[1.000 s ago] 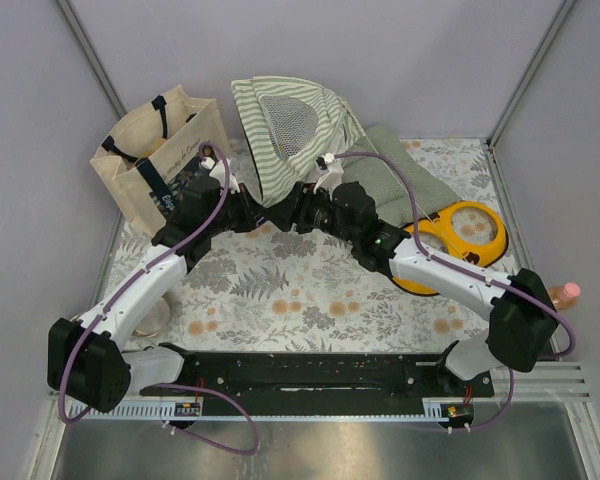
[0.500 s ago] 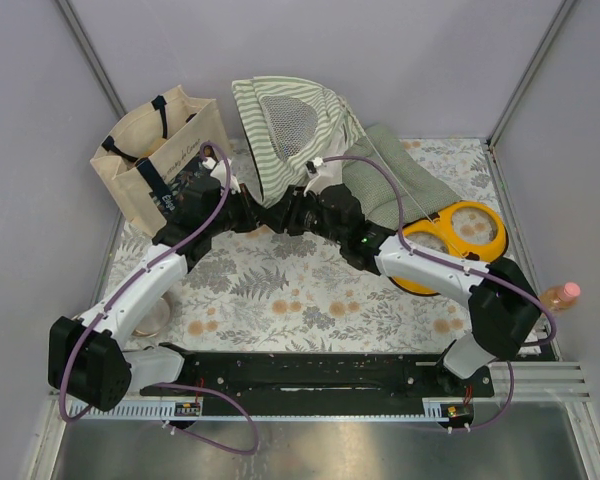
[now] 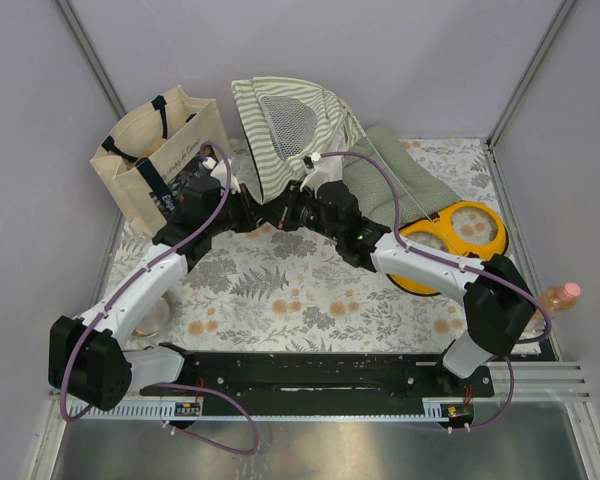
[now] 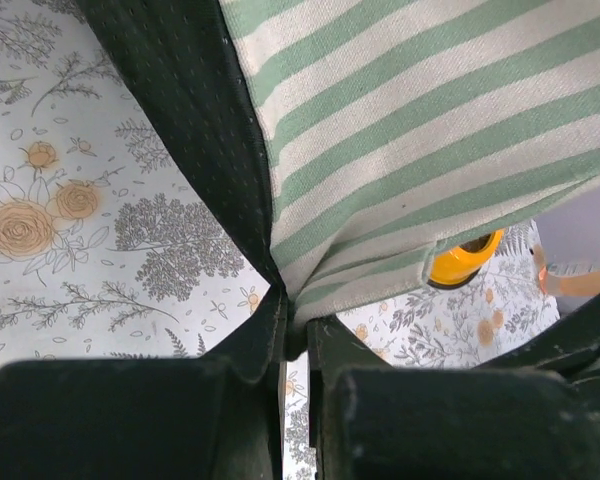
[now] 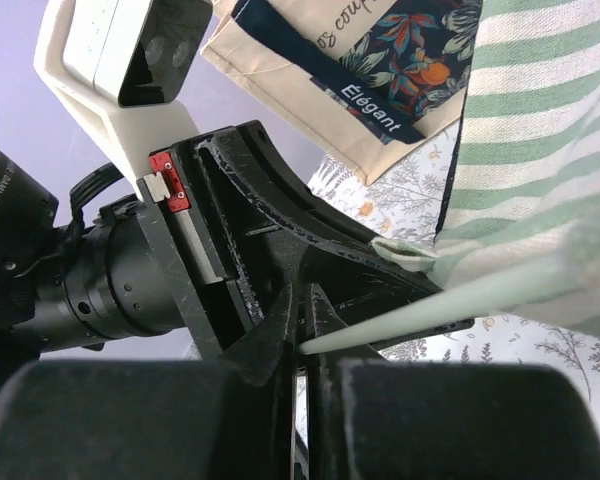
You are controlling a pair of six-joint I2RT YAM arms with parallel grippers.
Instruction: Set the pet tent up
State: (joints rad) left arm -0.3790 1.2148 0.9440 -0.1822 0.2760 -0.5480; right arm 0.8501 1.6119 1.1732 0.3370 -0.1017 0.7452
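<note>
left arm: reaching from the near left corner diagonally to the middle of the table (image 3: 280,290).
left gripper (image 4: 295,335): my fingers are pinched almost together on the pet tent (image 3: 270,160) hem, with striped cloth and black lining caught between them.
right arm: elbow bent out to the right, forearm running left, its tip meeting my left one.
right gripper (image 5: 302,345): closed on a thin pale-green edge of the tent.
tent: at the far edge, between the tote bag (image 3: 150,165) and the green checked cushion (image 3: 400,180).
</note>
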